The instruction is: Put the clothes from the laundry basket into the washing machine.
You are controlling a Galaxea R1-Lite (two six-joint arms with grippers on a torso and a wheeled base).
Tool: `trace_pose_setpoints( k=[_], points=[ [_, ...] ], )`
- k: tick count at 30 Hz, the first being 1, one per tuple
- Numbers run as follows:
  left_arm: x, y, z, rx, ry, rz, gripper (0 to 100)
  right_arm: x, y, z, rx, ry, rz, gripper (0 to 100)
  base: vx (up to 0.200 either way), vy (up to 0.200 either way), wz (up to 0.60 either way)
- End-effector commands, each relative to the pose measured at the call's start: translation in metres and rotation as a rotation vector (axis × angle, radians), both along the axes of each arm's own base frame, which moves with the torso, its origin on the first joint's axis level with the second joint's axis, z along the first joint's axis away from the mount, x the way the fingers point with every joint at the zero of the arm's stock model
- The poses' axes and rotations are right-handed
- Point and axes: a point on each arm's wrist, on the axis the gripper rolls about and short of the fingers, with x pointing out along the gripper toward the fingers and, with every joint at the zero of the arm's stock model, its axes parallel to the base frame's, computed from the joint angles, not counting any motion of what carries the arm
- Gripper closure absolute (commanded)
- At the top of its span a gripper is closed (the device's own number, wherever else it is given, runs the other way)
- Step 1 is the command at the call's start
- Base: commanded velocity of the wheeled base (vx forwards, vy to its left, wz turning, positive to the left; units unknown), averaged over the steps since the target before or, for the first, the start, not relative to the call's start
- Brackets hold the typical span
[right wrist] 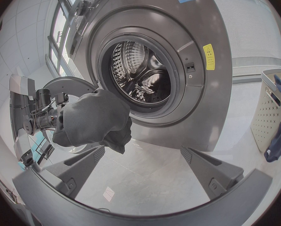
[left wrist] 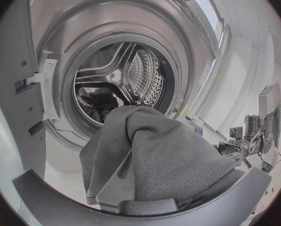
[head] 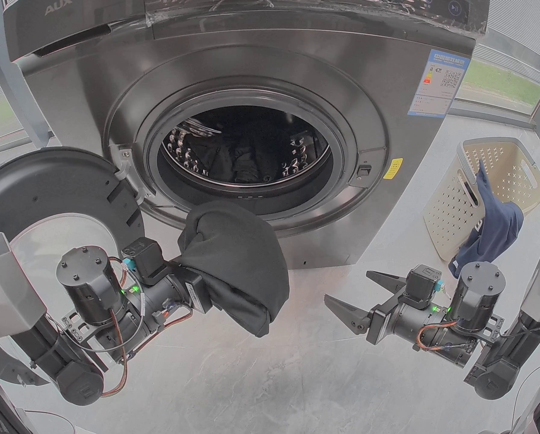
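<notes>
Black garment hangs clamped in the left hand before the washing machine; right hand spread apart, empty.

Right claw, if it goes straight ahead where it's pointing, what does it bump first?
Probably the washing machine, at its opening's lower rim. The black garment hangs close beside that line, so it might brush that first.

Washing machine satin metal; drum glossy perforated steel; garment matt knit cloth.
</notes>
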Motion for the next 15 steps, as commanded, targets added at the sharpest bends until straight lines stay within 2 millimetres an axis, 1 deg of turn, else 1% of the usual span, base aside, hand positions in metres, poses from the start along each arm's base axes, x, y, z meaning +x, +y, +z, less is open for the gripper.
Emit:
trace_pose_setpoints(
  k=[1, 6, 15],
  points=[
    [0.0002, 0.0, -0.001, 0.002, 0.004, 0.0, 100, -0.0003, 0.0015, -0.0015, -0.003, 0.004, 0.005, 0, 0.2, 0.0, 0.0],
    [-0.0001, -0.0004, -0.0016, 0.004, 0.004, -0.001, 100, -0.002, 0.0029, -0.0013, -0.003, 0.004, 0.013, 0, 0.2, 0.0, 0.0],
    [-0.0006, -0.0001, -0.0022, 0.005, 0.007, 0.0, 100, -0.0034, 0.0028, -0.0023, -0.007, 0.009, 0.018, 0, 0.0, 0.0, 0.0]
  ],
)
